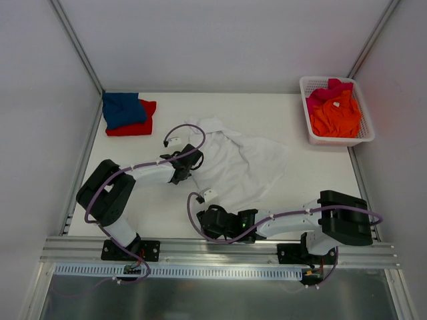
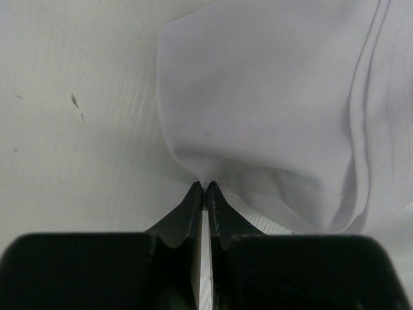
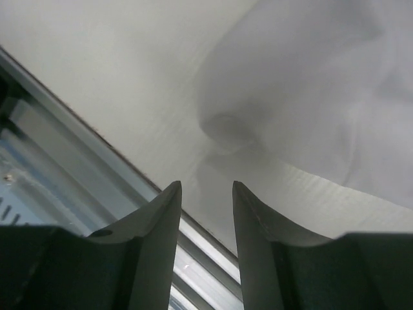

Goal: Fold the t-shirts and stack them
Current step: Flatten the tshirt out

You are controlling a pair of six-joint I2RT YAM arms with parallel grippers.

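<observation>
The large white t-shirt (image 1: 243, 163) lies rumpled and partly spread in the middle of the table. My left gripper (image 1: 189, 167) is at its left edge and is shut on a pinch of the white cloth (image 2: 258, 97), which puckers at the fingertips (image 2: 195, 194). My right gripper (image 1: 208, 223) is open and empty at the table's near edge, just short of the shirt's lower hem (image 3: 310, 84). A folded blue t-shirt (image 1: 123, 109) lies on a folded red t-shirt (image 1: 137, 127) at the far left. The orange t-shirt (image 1: 337, 117) and pink t-shirt (image 1: 323, 90) sit in the basket.
The white lattice basket (image 1: 311, 133) stands at the far right corner. An aluminium rail (image 1: 220, 248) runs along the near edge, right under my right gripper (image 3: 206, 187). White walls enclose the table on the left, right and back.
</observation>
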